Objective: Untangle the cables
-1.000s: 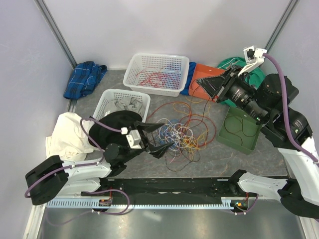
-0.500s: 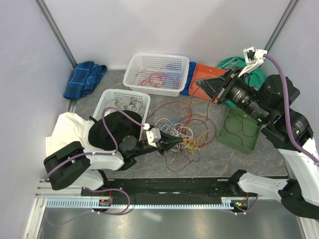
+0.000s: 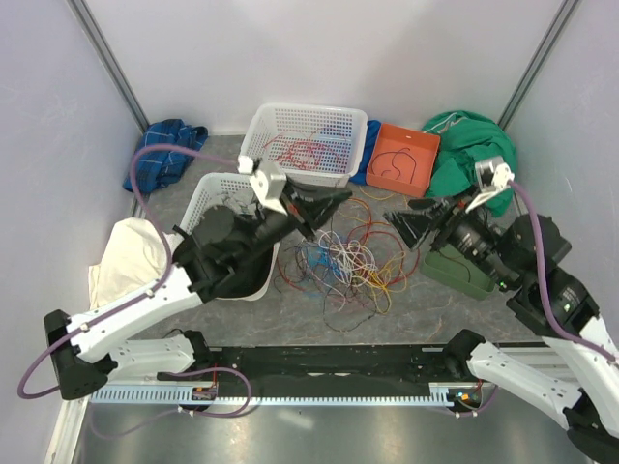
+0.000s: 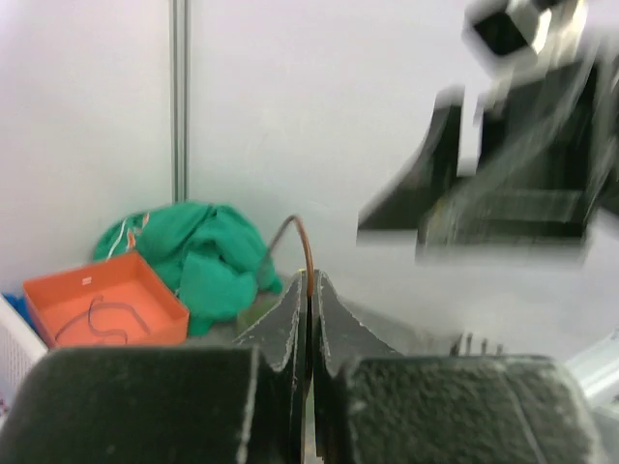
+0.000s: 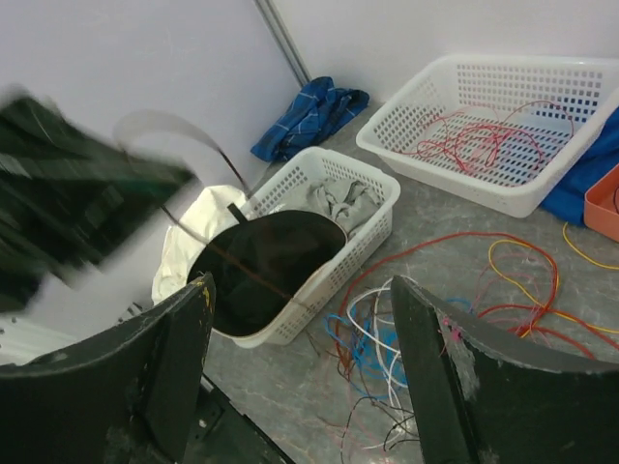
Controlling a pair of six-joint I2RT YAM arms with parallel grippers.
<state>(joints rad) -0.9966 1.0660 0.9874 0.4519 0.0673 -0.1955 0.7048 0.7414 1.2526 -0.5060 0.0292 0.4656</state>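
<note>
1. I see a large white basket (image 3: 302, 175) at the back and a smaller white basket (image 3: 201, 205) nearer, to its left.
2. Orange tray (image 3: 426, 155) right of the large basket, green cloth (image 3: 474, 145) bunched beside it.
3. Blue plaid cloth (image 3: 160, 155) in the back left corner; cream cloth (image 3: 126, 256) nearer.
4. Dark green bin (image 3: 455, 275) on my right.

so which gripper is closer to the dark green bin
Right. The right gripper hovers at the left rim of the dark green bin; the left gripper is across the cables.

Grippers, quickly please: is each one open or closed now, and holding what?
Left gripper: jaws closed on one thin cable.
Right gripper: open, holding nothing.
</note>
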